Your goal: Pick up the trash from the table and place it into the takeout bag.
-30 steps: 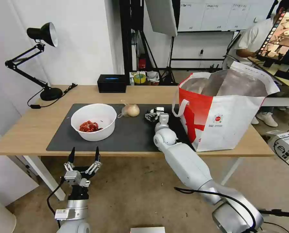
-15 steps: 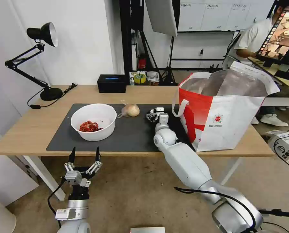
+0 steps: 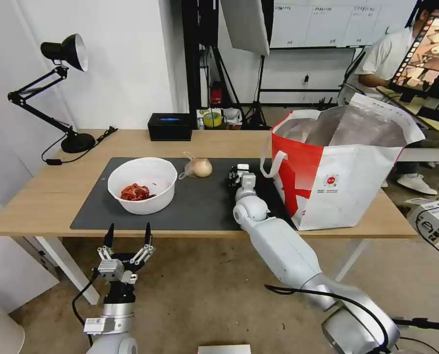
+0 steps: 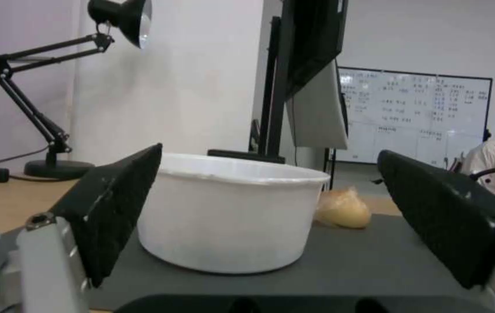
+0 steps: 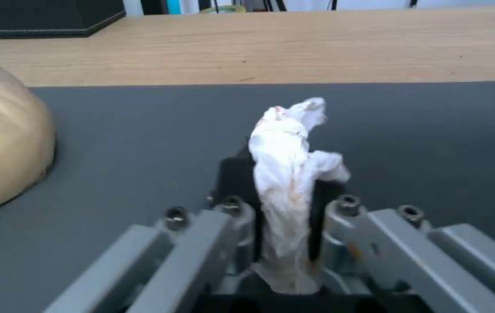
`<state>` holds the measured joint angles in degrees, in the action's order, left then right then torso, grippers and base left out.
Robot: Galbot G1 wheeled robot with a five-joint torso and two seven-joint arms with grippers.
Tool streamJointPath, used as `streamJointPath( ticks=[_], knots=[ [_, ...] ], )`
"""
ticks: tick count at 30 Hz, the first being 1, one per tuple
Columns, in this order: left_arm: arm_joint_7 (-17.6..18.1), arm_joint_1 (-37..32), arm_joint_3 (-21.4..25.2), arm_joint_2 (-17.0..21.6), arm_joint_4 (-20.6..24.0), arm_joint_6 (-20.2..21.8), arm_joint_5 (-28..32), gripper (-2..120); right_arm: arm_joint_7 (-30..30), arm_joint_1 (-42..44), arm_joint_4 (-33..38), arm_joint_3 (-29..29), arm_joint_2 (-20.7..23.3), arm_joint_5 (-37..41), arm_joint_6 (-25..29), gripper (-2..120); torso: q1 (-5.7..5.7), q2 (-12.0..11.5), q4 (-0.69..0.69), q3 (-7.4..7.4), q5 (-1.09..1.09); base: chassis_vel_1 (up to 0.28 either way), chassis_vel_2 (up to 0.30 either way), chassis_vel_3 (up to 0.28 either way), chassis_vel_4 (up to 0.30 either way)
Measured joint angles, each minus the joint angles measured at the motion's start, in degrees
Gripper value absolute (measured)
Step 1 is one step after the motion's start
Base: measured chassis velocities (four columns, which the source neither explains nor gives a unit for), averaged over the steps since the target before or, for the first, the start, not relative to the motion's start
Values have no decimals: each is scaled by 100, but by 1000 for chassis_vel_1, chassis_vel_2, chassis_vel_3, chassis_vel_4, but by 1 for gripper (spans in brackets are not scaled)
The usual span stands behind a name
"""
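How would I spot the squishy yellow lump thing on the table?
Find the dark grey mat on the wooden table. At its far edge, between the white bowl and the right gripper, lies the clear bag with a yellowish lump, rounder and smaller than anything nearby.

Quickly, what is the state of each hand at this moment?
Left hand: open, holding nothing, in front of the table's front edge.
Right hand: closed on the crumpled white tissue, over the mat.
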<state>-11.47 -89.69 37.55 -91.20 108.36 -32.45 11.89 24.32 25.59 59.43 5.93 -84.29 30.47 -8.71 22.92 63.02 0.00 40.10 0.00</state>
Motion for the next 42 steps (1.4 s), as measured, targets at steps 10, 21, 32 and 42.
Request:
streamJointPath(
  ticks=[10,21,32,42],
  knots=[
    [0,47,-1,-2,-80,-9,0,100,-9,5,-1,32,5,11,1,3,0,0,0,0,0,0,0,0,0],
    [22,101,14,-5,-88,-15,9,100,-15,-78,61,213,68,127,12,3,0,0,0,0,0,0,0,0,0],
    [27,109,25,-5,-96,-21,21,100,-17,-40,360,329,151,92,32,3,0,0,0,0,0,0,0,0,0],
    [30,91,52,-3,-85,-23,27,100,-29,16,1130,607,344,92,49,3,0,0,0,0,0,0,0,0,0]
  ],
)
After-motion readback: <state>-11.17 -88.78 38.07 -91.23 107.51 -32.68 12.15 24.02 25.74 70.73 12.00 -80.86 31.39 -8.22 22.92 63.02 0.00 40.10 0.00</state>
